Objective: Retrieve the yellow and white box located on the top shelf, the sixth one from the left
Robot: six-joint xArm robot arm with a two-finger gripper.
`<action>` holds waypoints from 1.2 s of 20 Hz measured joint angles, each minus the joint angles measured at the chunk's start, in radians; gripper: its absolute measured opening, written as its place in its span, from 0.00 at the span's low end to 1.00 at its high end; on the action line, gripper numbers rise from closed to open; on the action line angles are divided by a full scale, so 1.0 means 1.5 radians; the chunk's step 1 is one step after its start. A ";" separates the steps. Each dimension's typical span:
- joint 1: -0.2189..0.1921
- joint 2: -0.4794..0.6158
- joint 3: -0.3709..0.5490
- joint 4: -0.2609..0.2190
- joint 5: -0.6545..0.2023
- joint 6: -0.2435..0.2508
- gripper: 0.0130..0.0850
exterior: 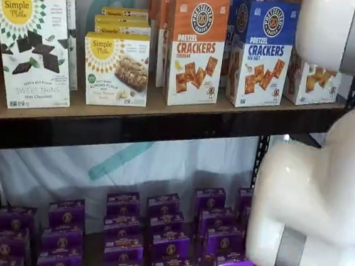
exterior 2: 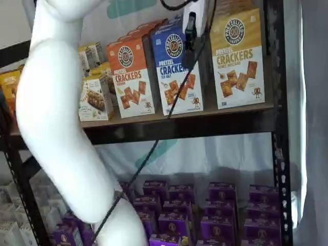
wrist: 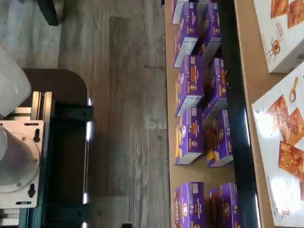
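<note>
The yellow and white box (exterior 2: 238, 59) stands upright at the right end of the top shelf (exterior 2: 205, 125), next to a blue Pretzel Crackers carton (exterior 2: 177, 72). In a shelf view only its white lower part (exterior: 313, 82) shows behind my white arm (exterior: 321, 203). The gripper (exterior 2: 190, 28) hangs from the top edge in front of the blue carton, left of the yellow box and apart from it. Its dark fingers show side-on with no plain gap and hold nothing. The wrist view shows white carton faces with brown crackers (wrist: 282, 152) on the tan board (wrist: 249, 71).
An orange Pretzel Crackers carton (exterior: 195, 50) and white Simple Mills boxes (exterior: 31, 46) stand further left on the top shelf. Purple boxes (exterior: 168, 233) fill the lower level. A black cable (exterior 2: 169, 113) hangs from the gripper. A black upright (exterior 2: 279, 128) stands right of the yellow box.
</note>
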State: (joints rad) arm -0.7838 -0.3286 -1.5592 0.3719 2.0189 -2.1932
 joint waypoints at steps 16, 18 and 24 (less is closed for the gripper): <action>0.028 -0.092 0.112 -0.053 -0.149 -0.015 1.00; 0.018 -0.093 0.113 -0.035 -0.168 -0.021 1.00; -0.022 -0.069 0.081 0.050 -0.171 -0.024 1.00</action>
State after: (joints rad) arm -0.8165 -0.4323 -1.4377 0.4465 1.7629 -2.2298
